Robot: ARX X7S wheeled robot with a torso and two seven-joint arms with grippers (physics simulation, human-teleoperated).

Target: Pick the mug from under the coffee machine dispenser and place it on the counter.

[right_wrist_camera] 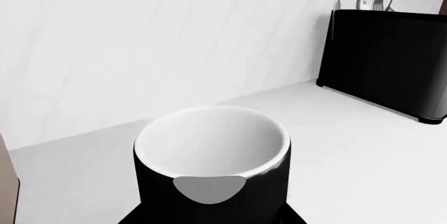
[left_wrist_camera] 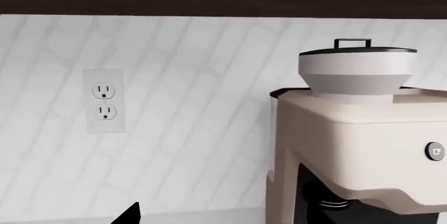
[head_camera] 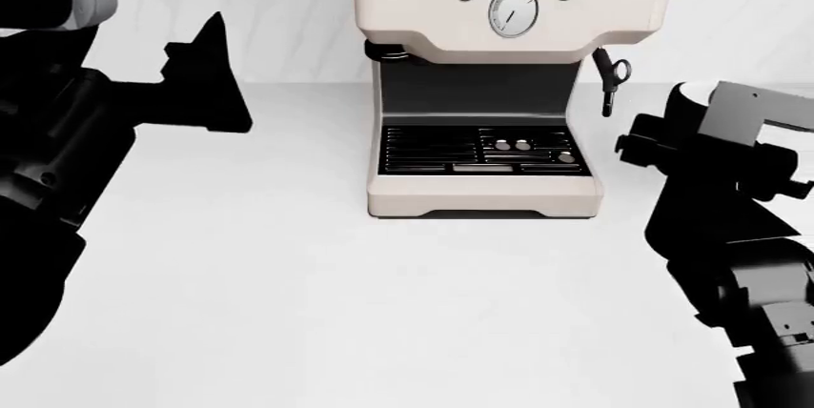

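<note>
Your right tool holds the tall matte black mug with white interior.
It is clamped on the mug right of the cream-white boxy coffee machine, above the plain white worktop; whether your left tool is apart or together cannot be told.

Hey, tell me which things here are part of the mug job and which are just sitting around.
Part of the job:
mug, in the right gripper
coffee machine, drip tray now empty
counter

Just sitting around:
wall outlet
black toaster-like appliance with cutlery hanging behind it
left gripper, idle
</note>
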